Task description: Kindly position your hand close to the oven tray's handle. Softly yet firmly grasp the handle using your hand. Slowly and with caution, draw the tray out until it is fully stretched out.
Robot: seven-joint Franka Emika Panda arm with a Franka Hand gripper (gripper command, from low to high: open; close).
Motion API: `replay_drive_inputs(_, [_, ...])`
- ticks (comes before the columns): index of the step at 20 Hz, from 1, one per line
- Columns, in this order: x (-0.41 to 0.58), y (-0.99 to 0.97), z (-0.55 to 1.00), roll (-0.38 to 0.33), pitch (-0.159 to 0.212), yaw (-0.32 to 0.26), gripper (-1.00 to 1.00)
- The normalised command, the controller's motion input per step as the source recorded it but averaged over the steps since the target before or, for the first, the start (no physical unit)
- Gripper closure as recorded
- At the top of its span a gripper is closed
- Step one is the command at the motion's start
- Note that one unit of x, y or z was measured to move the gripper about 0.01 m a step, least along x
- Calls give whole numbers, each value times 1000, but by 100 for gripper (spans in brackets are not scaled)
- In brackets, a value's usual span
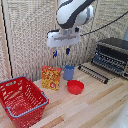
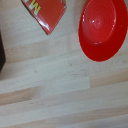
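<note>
The black oven (image 1: 113, 54) with silver trim stands at the exterior view's right, its front open. Its tray (image 1: 95, 72), a long narrow rack of dark and silver bars, sticks out low in front of it over the table. The handle (image 1: 90, 75) is the thin bar along the rack's near long edge. My gripper (image 1: 61, 52) hangs high above the table, well to the exterior view's left of the tray and above the blue cup. Its two dark-blue fingers (image 1: 55, 53) are apart with nothing between them. The wrist view shows part of one finger at its left edge, but not the tray.
A red basket (image 1: 22, 100) sits at the front left. A yellow-red box (image 1: 51, 77) (image 2: 47, 12), a blue cup (image 1: 69, 72) and a red bowl (image 1: 75, 87) (image 2: 102, 30) stand mid-table. Behind is a wicker wall. Part of a dark finger (image 2: 1, 50) shows at the wrist view's edge.
</note>
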Motion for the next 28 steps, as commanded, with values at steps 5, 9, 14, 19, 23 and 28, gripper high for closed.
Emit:
replay_drive_inputs(5, [-22, -98, 7, -308, 0, 184, -100])
replay_drive_inputs(9, [-44, -54, 0, -349, 0, 172, -100])
replay_drive_inputs(14, [-63, -60, 0, -353, 0, 166, -100])
replay_drive_inputs(19, [-104, -89, 10, -374, 1, 101, -100])
replay_drive_inputs(23, [-108, -96, 4, -375, 0, 68, -100])
replay_drive_inputs(28, [-109, -233, 2, -360, 0, 59, -100])
